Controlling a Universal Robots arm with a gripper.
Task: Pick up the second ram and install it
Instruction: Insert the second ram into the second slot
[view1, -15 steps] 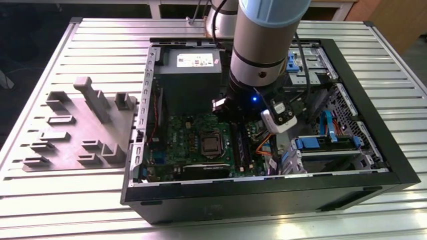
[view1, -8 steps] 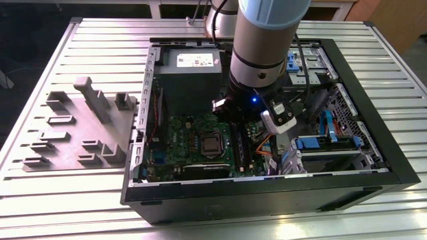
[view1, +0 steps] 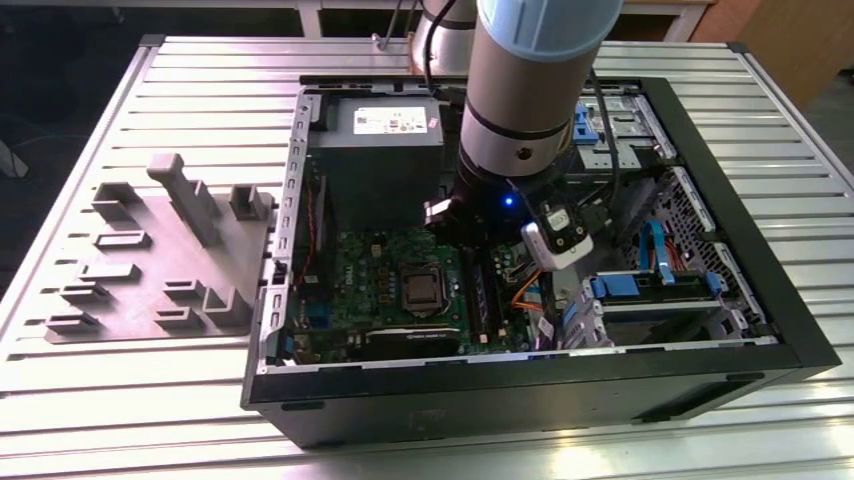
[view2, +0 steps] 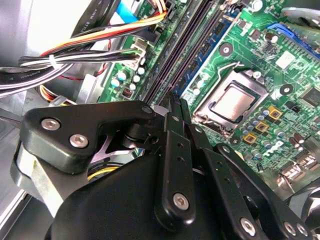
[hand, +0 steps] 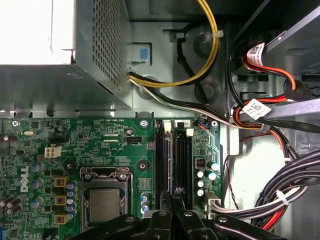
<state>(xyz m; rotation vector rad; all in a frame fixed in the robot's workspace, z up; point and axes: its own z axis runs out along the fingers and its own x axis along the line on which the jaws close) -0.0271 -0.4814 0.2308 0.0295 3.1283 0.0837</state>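
My gripper (hand: 173, 199) hangs low inside the open computer case (view1: 747, 250), right over the long black memory slots (hand: 172, 150) beside the processor socket (hand: 105, 205). The fingertips (view2: 174, 102) are pressed together and touch down on the line of the slots (view2: 192, 45). A thin greyish strip (hand: 173, 160) runs edge-on between the black slot walls out from under the fingertips; it looks like the second ram standing in its slot. Whether the fingers pinch it or only rest on it, I cannot tell. In the exterior view the arm's wrist covers most of the gripper (view1: 470, 238).
The grey power-supply box (view1: 380, 150) stands close behind the slots. Bundled cables (hand: 280, 200) crowd the side toward the drive bays with blue latches (view1: 641, 285). A grey fixture plate (view1: 147, 250) with empty holders lies on the table at the exterior view's left.
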